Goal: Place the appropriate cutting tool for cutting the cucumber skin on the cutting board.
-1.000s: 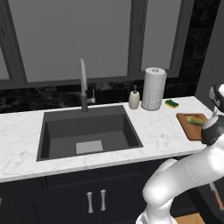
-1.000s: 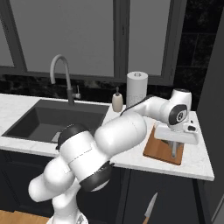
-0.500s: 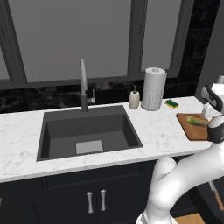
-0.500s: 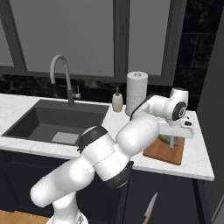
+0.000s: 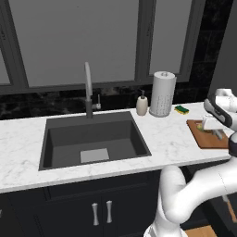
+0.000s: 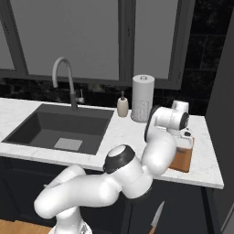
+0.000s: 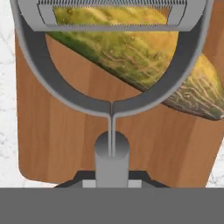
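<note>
The step in hand is the placing itself. The tool (image 7: 112,179) is closed on the grey handle of the peeler (image 7: 112,157), the right implement for taking skin off a cucumber. It holds the peeler over the cutting board (image 7: 57,140).

In the hand view the peeler's looped head and blade bar sit across the cucumber (image 7: 144,57), which lies slantwise on the board. A wide stretch of bare wood shows on the side nearer the handle. From this angle I cannot tell whether the peeler is touching the wood or hanging just above it.

In the left base view the board (image 5: 206,139) lies at the right end of the marble worktop (image 5: 171,134). It is well right of the sink (image 5: 92,139) and nearer than the paper-towel roll (image 5: 163,94) and the sponge (image 5: 181,109). The tool (image 5: 214,126) is poised over it.

The task looks close to done. The next move calls for a short descent onto the bare wood, keeping the head off the cucumber so it is not nudged. Then the fingers should part and the arm lift straight away, so the peeler is not dragged off the board.
</note>
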Controlling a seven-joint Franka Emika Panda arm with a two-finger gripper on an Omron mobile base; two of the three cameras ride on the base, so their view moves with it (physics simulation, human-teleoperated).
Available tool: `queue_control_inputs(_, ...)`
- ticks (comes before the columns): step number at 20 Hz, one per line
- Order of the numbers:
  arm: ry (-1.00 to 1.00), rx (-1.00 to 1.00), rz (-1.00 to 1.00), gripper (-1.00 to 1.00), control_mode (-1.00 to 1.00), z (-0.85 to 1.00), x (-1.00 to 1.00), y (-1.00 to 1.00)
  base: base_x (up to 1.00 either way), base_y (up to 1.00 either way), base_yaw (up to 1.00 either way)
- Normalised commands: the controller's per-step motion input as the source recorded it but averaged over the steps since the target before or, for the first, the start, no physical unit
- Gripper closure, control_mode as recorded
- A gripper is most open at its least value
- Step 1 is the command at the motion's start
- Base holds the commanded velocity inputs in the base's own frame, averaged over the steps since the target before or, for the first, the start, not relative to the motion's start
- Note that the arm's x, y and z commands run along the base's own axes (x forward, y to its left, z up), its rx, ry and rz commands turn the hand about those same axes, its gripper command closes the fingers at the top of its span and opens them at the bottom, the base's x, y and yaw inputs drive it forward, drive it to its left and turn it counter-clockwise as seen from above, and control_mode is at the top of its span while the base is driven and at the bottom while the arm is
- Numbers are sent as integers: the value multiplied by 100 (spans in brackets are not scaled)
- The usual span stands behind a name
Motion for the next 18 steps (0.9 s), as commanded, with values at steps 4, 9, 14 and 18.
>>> queue_control_inputs(4, 0, 0, 0, 100, -100, -58, 0, 36, 0, 0, 0)
queue_control_inputs(9, 0, 0, 1, 100, -100, -58, 0, 12, 0, 0, 0)
queue_control_inputs(14, 0, 0, 0, -100, -100, -47, 5, 18, 0, 0, 0)
queue_control_inputs(18, 0, -1, 0, -100, -100, -8, -1, 14, 0, 0, 0)
